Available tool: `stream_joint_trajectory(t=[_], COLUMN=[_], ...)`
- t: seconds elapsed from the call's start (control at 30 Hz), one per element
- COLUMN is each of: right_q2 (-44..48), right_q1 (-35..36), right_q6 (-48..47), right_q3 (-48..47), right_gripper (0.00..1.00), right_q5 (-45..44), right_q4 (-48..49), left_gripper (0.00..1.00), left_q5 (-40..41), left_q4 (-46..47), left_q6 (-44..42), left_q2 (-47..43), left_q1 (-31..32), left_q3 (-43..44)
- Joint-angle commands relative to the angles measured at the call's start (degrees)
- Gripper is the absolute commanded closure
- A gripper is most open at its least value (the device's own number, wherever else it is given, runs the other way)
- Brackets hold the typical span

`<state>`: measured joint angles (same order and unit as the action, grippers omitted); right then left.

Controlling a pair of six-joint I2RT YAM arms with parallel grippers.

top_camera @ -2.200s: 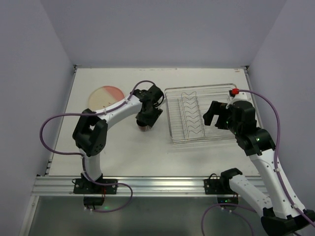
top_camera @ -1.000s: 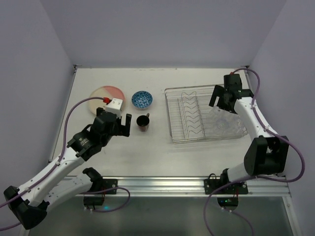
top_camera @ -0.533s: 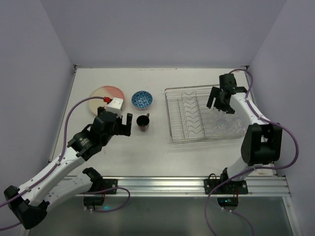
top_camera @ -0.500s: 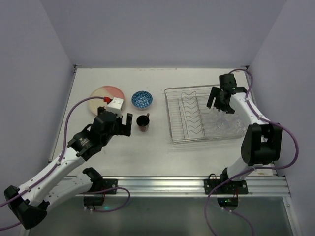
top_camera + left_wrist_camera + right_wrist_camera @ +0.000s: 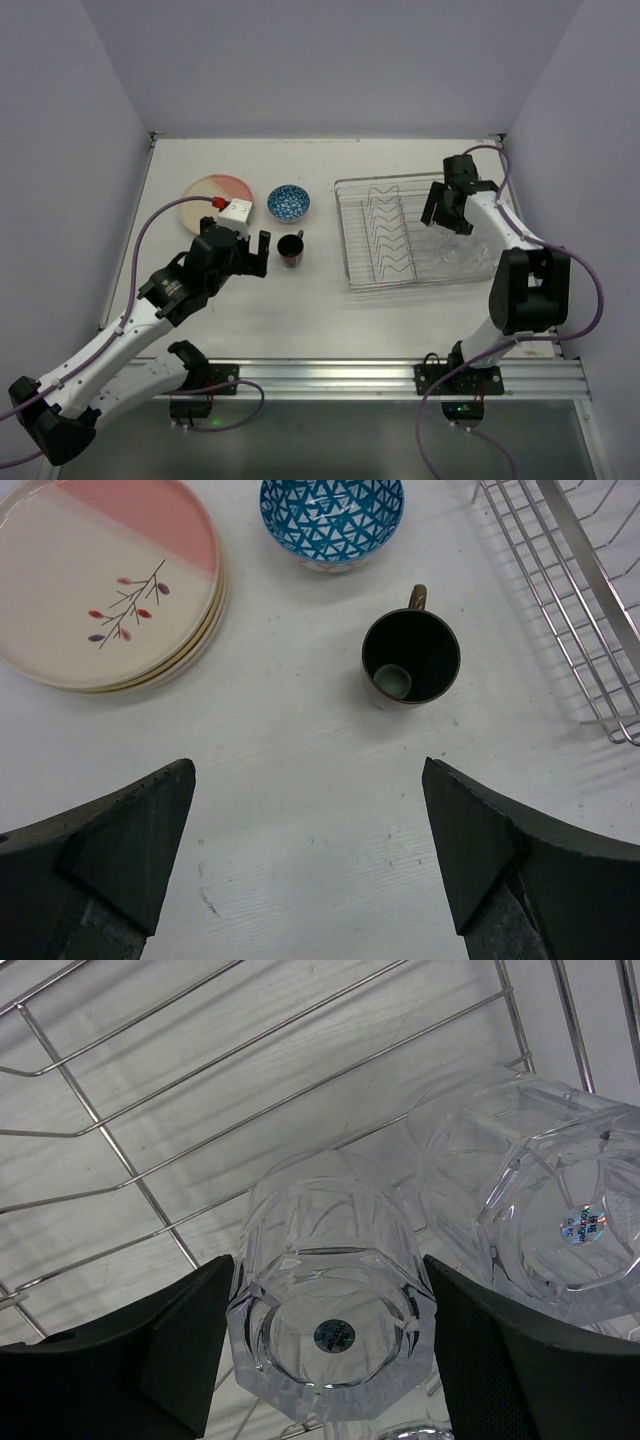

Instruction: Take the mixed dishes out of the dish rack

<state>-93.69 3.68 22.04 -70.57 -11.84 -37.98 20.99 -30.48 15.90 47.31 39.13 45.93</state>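
The cream plates (image 5: pixel 212 198), top one part pink (image 5: pixel 100 590), the blue-patterned bowl (image 5: pixel 288 202) (image 5: pixel 332 520) and the dark brown mug (image 5: pixel 290 250) (image 5: pixel 411 658) stand on the table left of the dish rack (image 5: pixel 400 240). My left gripper (image 5: pixel 258 255) (image 5: pixel 308 810) is open and empty, just left of the mug. My right gripper (image 5: pixel 445 222) (image 5: pixel 328 1265) is open inside the rack's far right part, its fingers flanking an upside-down clear tumbler (image 5: pixel 330 1310). A second tumbler (image 5: pixel 540 1220) stands right beside it. More tumblers (image 5: pixel 465 252) show faintly in the rack.
The rack's zigzag dividers (image 5: pixel 385 235) are bare. Its near left corner (image 5: pixel 570 590) lies right of the mug. Rack wires (image 5: pixel 100 1130) run under and behind the tumblers. Purple-grey walls close in the table on three sides.
My left gripper has opened wider, risen and moved to the left. My right arm has swung to the rack's far right and lowered around a tumbler.
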Motion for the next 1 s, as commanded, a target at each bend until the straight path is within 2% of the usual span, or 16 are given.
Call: stream_joint_trajectory(t=[0.0, 0.03, 0.1, 0.17, 0.27, 0.37, 0.67, 0.83, 0.93, 0.97], right_q2=[0.9, 1.2, 1.7, 2.1, 2.3, 2.6, 6.1, 11.3, 16.8, 18.4], right_q1=[0.0, -0.1, 0.0, 0.0, 0.0, 0.0, 0.7, 1.6, 1.9, 1.9], right_q6=[0.7, 0.6, 0.5, 0.5, 0.3, 0.2, -0.5, -0.5, -0.6, -0.7], right_q3=[1.0, 1.1, 1.1, 0.9, 0.0, -1.3, -7.0, -9.1, -7.9, -7.4], right_gripper=[0.26, 0.33, 0.39, 0.54, 0.64, 0.69, 0.72, 0.73, 0.73, 0.73], right_q5=[0.8, 1.5, 1.9, 2.2, 3.0, 3.2, 2.5, 4.1, 10.4, 16.1], right_q4=[1.9, 1.9, 2.0, 2.4, 1.9, 1.2, -2.4, -3.9, -2.3, -1.1], left_gripper=[0.00, 0.00, 0.00, 0.00, 0.00, 0.00, 0.00, 0.00, 0.00, 0.00], left_q5=[-0.3, -0.4, -0.5, -0.5, -0.3, -0.1, 0.5, 0.6, -2.6, -3.9], left_q4=[2.8, 2.8, 2.8, 2.8, 2.7, 2.6, 2.5, 2.2, 2.3, 2.7], left_q6=[-0.1, -0.1, -0.1, -0.1, -0.1, -0.1, 0.0, 0.9, 2.8, 4.5], left_q2=[-0.1, 0.0, 0.0, 0.0, -0.3, -0.5, -0.5, -0.5, -1.1, -1.4], left_q1=[0.2, 0.2, 0.2, 0.2, 0.2, 0.2, 0.2, 0.2, 0.2, 0.2], left_q3=[-0.4, -0.4, -0.4, -0.3, -0.4, -0.4, -0.1, 1.0, 2.5, 2.9])
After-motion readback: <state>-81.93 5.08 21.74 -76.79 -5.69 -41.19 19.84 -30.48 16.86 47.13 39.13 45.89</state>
